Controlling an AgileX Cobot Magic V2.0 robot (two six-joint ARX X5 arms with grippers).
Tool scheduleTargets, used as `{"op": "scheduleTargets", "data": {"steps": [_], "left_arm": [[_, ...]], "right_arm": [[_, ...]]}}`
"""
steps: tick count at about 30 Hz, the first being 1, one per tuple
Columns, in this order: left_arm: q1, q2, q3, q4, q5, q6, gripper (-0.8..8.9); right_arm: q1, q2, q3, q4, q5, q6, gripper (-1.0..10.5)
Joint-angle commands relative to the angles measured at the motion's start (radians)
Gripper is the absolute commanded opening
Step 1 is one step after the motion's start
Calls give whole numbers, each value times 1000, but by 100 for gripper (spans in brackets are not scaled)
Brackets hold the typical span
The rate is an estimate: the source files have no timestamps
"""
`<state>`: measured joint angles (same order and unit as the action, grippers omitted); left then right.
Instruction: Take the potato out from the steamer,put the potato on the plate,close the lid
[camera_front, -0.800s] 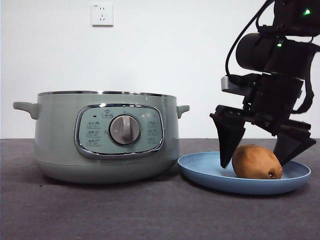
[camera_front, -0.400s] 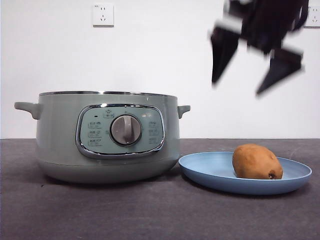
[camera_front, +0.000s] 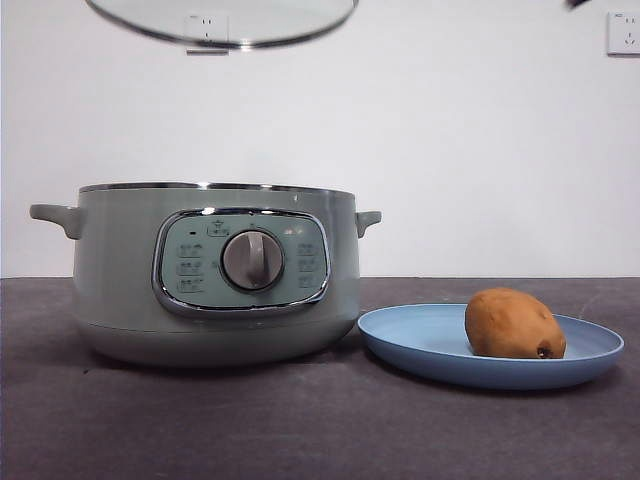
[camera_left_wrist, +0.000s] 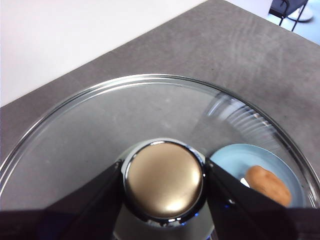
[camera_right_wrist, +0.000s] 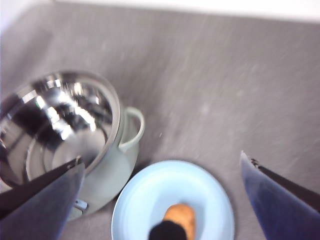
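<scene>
- The potato lies on the plate, just right of the steamer.
- The left gripper clamps the knob of the lid, held high above the open steamer.
- The right gripper hangs above the plate, jaws spread wide, empty.

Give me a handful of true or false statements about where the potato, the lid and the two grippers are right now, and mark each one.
1. The potato lies on the plate. True.
2. The lid sits on the steamer. False: it hangs high above the open steamer.
3. The left gripper grips the lid's knob. True.
4. The right gripper holds the potato. False: its jaws are spread wide and empty, high above the plate.
5. The plate stands on the steamer's dial side. False: it stands beside the steamer, next to one handle.
</scene>
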<state>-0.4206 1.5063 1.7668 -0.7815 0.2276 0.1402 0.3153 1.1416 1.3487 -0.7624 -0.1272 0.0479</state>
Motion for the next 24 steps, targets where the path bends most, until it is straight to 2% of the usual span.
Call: {"op": "scheduleTargets", "data": {"steps": [1,5,9,24], "left_arm": [[6,-18,-114,126,-17,-32,-8],[17,-23,-312,310,-25,-55,-8],[18,-23,-408,412,-24,-69,-8],[18,-23,-646,557,-28,-86,-8]], "right_arm": [[-23,-44,-2,-18,4,4,534],[-41,-85,-1,-63,8,4,534],[-41,-87,-1,-99,40,3,534],[-40,-87,-2,-113,52,6,534]]}}
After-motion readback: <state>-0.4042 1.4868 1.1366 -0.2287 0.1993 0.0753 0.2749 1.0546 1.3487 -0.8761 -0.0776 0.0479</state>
